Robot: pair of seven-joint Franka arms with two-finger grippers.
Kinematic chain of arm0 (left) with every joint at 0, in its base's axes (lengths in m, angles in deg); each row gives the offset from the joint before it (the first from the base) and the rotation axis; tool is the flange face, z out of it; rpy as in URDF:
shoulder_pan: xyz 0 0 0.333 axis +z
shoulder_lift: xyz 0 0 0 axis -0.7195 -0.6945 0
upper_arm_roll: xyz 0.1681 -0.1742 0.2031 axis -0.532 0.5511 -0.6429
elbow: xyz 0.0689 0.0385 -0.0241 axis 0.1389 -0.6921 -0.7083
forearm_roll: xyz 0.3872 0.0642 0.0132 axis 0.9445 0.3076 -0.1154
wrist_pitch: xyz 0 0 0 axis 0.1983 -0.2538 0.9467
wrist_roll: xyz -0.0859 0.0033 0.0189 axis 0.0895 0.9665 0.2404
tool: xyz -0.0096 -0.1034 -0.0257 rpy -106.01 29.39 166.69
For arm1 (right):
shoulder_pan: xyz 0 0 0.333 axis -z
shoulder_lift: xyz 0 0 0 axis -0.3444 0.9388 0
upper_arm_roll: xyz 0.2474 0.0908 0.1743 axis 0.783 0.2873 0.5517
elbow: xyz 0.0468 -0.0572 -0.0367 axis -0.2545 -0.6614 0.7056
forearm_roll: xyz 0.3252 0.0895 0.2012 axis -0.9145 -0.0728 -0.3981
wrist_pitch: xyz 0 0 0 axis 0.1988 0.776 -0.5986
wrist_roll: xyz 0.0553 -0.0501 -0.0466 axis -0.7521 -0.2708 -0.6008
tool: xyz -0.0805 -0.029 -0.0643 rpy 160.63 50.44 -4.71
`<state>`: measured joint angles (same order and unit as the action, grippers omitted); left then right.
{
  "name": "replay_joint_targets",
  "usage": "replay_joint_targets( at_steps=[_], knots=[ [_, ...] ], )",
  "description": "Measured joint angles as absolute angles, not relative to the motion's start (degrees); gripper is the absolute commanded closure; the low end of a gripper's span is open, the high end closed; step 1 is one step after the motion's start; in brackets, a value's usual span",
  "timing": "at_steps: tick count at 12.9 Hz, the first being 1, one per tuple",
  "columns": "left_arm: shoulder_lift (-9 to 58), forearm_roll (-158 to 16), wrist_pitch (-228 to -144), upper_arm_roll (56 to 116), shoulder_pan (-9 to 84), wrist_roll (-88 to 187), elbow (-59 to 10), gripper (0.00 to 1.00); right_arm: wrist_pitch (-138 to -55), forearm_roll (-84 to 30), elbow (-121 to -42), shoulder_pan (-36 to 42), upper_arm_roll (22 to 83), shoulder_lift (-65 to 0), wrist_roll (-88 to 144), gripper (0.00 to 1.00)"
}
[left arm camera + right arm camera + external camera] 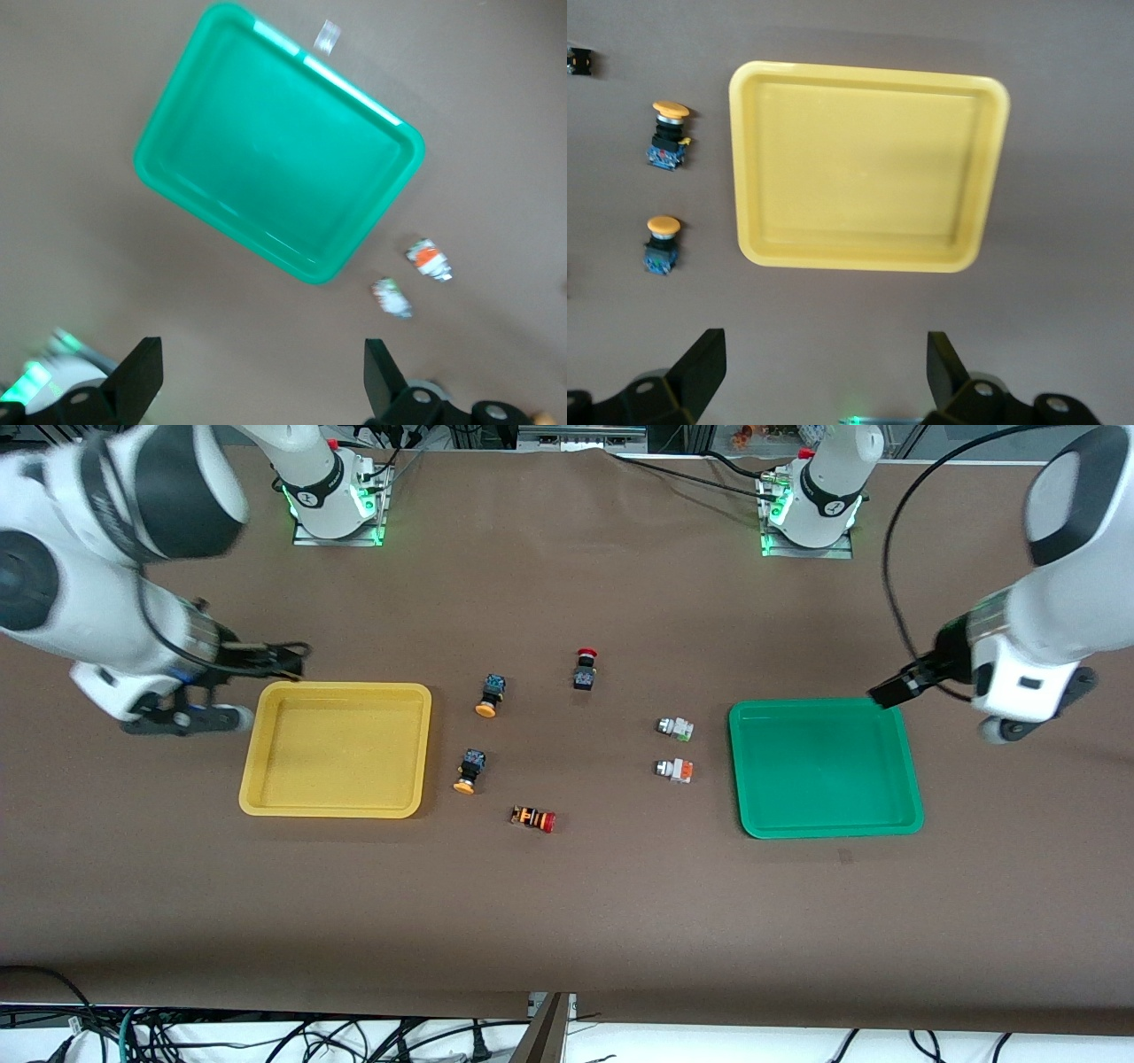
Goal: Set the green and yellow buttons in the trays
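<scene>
Brown cloth covered the whole surface [567,921]. Six small buttons lay on it, between two trays, and none was in a tray. Two black buttons had yellow caps. One yellow button [490,694] lay near the yellow tray [266,779], and the other yellow button [469,770] lay nearer the front camera, just beside that tray. Two pale buttons lay close to the green tray [753,815]. One pale button had a green mark [676,729]. The other pale button had an orange mark [675,770] and lay nearer the front camera. Both trays had nothing in them.

The other two buttons had red caps. The black one [584,669] lay between the trays, farther from the front camera than the rest. The striped one [533,819] lay nearest the front camera.

The left hand [889,691] hung over the corner of the green tray at the left arm's end, with its fingers [142,376] spread wide and holding nothing. The right hand [288,660] hung over the edge of the yellow tray, also wide open and holding nothing.
</scene>
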<state>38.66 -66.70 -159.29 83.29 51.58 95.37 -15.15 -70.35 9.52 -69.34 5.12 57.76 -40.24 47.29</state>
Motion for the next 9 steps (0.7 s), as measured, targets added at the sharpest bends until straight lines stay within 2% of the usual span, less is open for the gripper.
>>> replay_joint_targets(
  at_steps=[3,6,9],
  knots=[
    [34.64,-67.29,-169.06,85.62,48.97,116.94,-18.59,0.00,-77.74,6.12,-69.68,-1.06,58.00,-32.96,59.96,0.00],
    [32.59,-67.29,-181.84,85.79,44.51,128.14,-27.09,0.00,-83.45,1.83,-70.24,-5.00,58.03,-26.56,68.22,0.00],
    [29.20,-67.23,-190.21,85.82,40.49,134.12,-34.56,0.00,-92.11,-3.20,-75.66,-7.38,58.05,-24.04,74.02,0.00]
  ],
)
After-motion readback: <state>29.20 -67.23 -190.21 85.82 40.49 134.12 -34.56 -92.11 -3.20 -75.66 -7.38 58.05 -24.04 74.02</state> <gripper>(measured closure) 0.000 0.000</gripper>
